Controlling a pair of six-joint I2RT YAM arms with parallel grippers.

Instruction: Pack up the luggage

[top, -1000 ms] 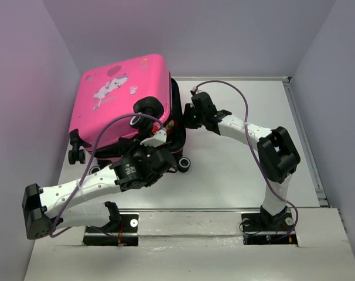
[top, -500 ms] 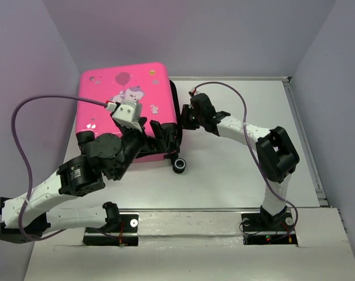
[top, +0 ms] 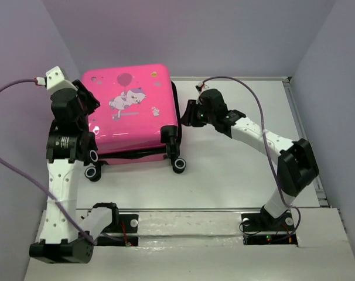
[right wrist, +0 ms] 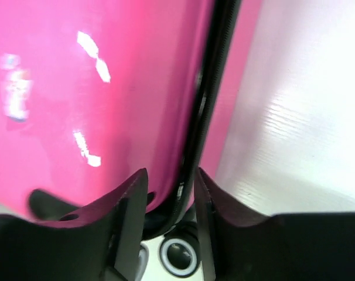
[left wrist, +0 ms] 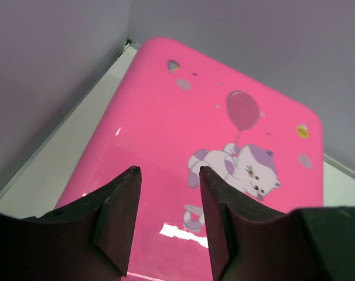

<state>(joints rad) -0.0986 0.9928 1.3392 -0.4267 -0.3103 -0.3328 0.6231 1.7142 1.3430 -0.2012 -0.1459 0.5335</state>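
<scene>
The hot-pink luggage (top: 130,117) lies flat at the table's back left with its lid down, the cat and balloon print facing up. Its black wheels (top: 178,165) point toward me. My left gripper (top: 86,104) hovers over the lid's left edge; in the left wrist view the gripper (left wrist: 167,172) is open and empty above the pink lid (left wrist: 166,117). My right gripper (top: 189,115) is at the luggage's right side. In the right wrist view the gripper (right wrist: 170,175) is open, with the black zipper seam (right wrist: 210,99) running between the jaws and a wheel (right wrist: 178,254) below.
Purple walls close in the table on the left, back and right. The left wall stands close beside my left arm (top: 63,146). A raised rim (top: 303,134) runs along the table's right side. White tabletop (top: 236,170) lies between the luggage and the right arm.
The lid has stayed closed. My left arm has swung from in front of the luggage to its left edge. The right gripper has risen slightly.
</scene>
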